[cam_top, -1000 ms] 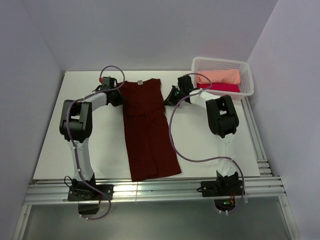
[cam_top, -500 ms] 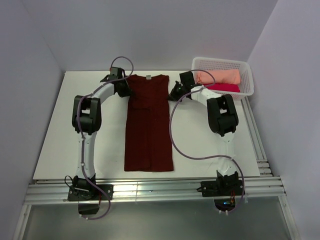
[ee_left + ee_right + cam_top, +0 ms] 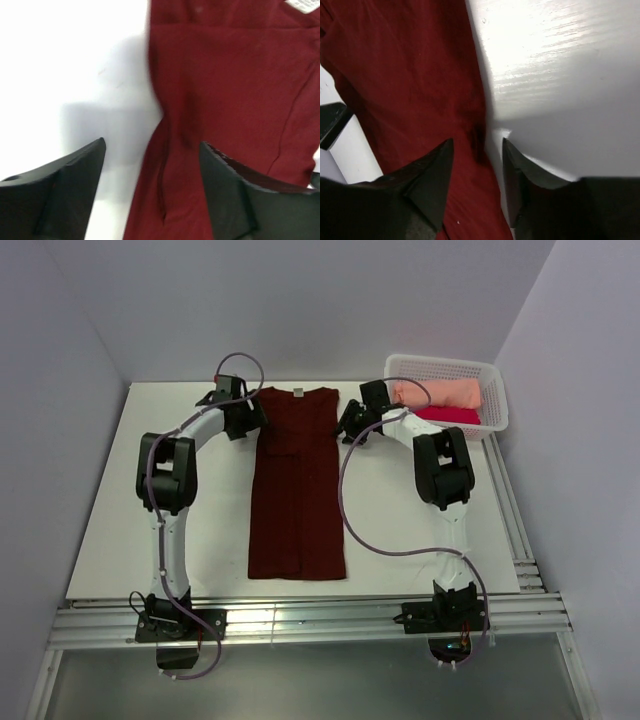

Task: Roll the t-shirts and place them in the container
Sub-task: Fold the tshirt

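Lying lengthwise on the table (image 3: 120, 500), the maroon t-shirt (image 3: 297, 490) points its collar end away from the near edge, where the left gripper (image 3: 243, 416) and right gripper (image 3: 351, 426) flank its 2 far corners, jaws apart and empty, equally near for rolling toward the hem.

White basket (image 3: 441, 361) near right hand (image 3: 351, 424)
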### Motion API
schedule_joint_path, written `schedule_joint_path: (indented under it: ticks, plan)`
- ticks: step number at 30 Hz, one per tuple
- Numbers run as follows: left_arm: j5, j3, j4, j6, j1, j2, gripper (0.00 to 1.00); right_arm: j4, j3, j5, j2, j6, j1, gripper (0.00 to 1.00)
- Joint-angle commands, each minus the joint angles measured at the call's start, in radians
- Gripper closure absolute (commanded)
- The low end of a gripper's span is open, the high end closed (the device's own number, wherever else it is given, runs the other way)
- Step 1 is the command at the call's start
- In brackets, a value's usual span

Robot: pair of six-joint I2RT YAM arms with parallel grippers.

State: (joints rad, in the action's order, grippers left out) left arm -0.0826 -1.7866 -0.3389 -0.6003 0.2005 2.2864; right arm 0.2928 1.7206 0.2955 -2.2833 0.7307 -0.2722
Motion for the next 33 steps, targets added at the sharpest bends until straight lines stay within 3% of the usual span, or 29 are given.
schedule_joint_path:
  ticks: [1,4,10,17,28,33]
  plan:
    - [0.078,0.052,-0.084,0.022,-0.006,-0.109,0.18,0.025,-0.019,-0.038,0.111,-0.034,0.005,0.47]
    - [0.076,0.15,-0.078,0.001,-0.006,-0.227,0.13,0.002,-0.122,-0.061,0.214,-0.05,-0.001,0.46]
    - [0.127,0.562,0.076,-0.056,0.037,-0.511,0.13,-0.134,-0.468,-0.104,0.506,-0.099,-0.047,0.51]
    - [0.153,0.955,0.247,-0.085,0.083,-0.705,0.14,-0.228,-0.743,-0.231,0.676,-0.146,-0.156,0.52]
    - [0.116,1.244,0.319,-0.185,0.186,-0.988,0.13,-0.268,-1.075,-0.352,0.97,-0.031,-0.333,0.43]
    - [0.24,1.294,0.226,-0.292,0.293,-1.067,0.15,-0.236,-1.179,-0.424,1.059,0.045,-0.423,0.46]
